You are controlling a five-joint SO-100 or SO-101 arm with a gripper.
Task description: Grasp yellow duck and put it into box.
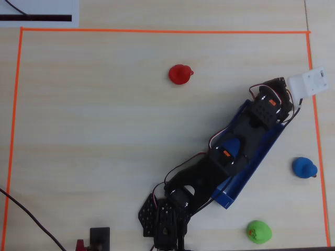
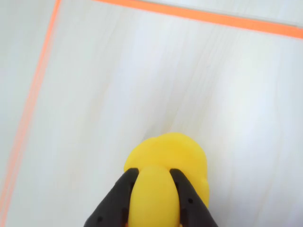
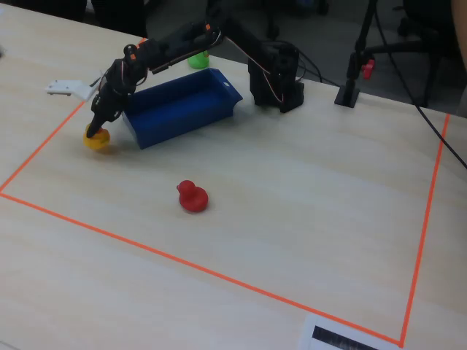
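Filling the bottom of the wrist view, the yellow duck (image 2: 165, 175) sits pinched between the 2 black fingers (image 2: 116, 201) of the gripper (image 2: 152, 187), which is clenched on it. Pale wood table (image 2: 142, 71) and orange tape (image 2: 203, 16) lie beyond.

From the fixed view, the duck (image 3: 96, 138) is low at the table surface (touching it or just above, I cannot tell), just beside the short end of the box (image 3: 179, 109) and outside it, inside the taped line. The gripper (image 3: 95, 125) comes down on it from above, with the arm stretched over the box.

From overhead, the arm hides the duck and covers most of the box (image 1: 251, 170).

Elsewhere: a red duck (image 1: 180, 74), a blue duck (image 1: 304, 167) and a green duck (image 1: 259, 231), all well apart from the gripper.
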